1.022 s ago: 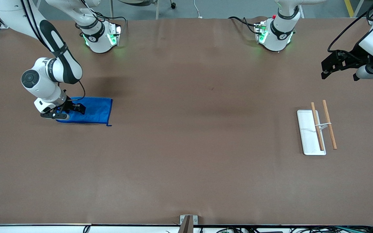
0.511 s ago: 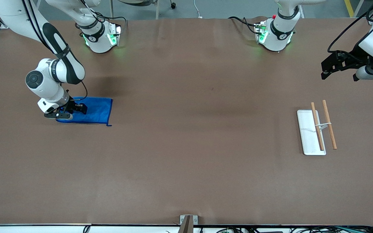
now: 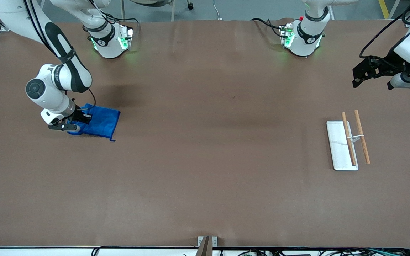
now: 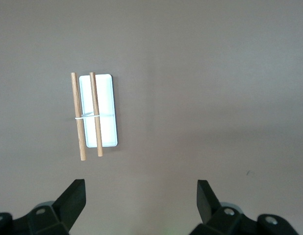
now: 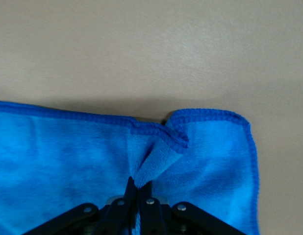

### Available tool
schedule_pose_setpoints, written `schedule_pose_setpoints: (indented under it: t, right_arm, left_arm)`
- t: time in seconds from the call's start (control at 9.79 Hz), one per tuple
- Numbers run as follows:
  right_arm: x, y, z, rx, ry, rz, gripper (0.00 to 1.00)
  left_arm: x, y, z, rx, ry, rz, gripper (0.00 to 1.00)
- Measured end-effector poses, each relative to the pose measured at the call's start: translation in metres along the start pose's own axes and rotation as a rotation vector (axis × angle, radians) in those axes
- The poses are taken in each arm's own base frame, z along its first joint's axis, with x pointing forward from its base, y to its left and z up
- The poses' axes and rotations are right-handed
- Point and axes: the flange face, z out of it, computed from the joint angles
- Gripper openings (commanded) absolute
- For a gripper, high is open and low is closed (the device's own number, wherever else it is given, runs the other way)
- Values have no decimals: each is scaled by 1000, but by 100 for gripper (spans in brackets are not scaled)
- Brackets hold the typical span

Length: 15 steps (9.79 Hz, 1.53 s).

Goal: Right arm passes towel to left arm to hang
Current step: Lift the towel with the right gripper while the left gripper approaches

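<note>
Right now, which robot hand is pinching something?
The right gripper, at the right arm's end of the table, is shut on a fold of the blue towel. The left gripper hangs open, holding nothing.

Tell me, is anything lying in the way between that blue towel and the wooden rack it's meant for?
Nothing visible does. The right gripper is shut on the towel; bare table stretches to the rack at the left arm's end. The left gripper waits open above the table there.
</note>
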Motion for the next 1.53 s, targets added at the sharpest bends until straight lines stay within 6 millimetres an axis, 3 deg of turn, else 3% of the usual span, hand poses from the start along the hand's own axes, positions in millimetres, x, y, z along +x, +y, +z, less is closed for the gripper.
schedule_pose_setpoints:
  t: [0.2,0.41,0.61,0.72,1.02,1.33,1.53]
  right_arm:
    - [25,-27,-56,1,-80,-3,0]
    - [53,-58,-131,-9,-134,-4,0]
    - [74,-102,-203,16,-116,-25,0]
    - [78,-126,-223,82,-95,-30,0]
    - [80,-189,-257,280,-56,-59,0]
    - [64,-281,-282,522,3,-94,0]
    - [49,-332,-287,690,-12,-73,0]
  left_arm:
    - [0,0,1,0,-1,0,100]
    - [2,-1,3,0,-5,-1,100]
    - [2,-1,4,-1,-7,-2,100]
    - [2,0,4,-15,-8,-2,100]
    - [4,9,12,-166,-50,-6,100]
    - [28,26,61,-391,-172,-15,100]
    - [38,21,88,-560,-252,-35,100]
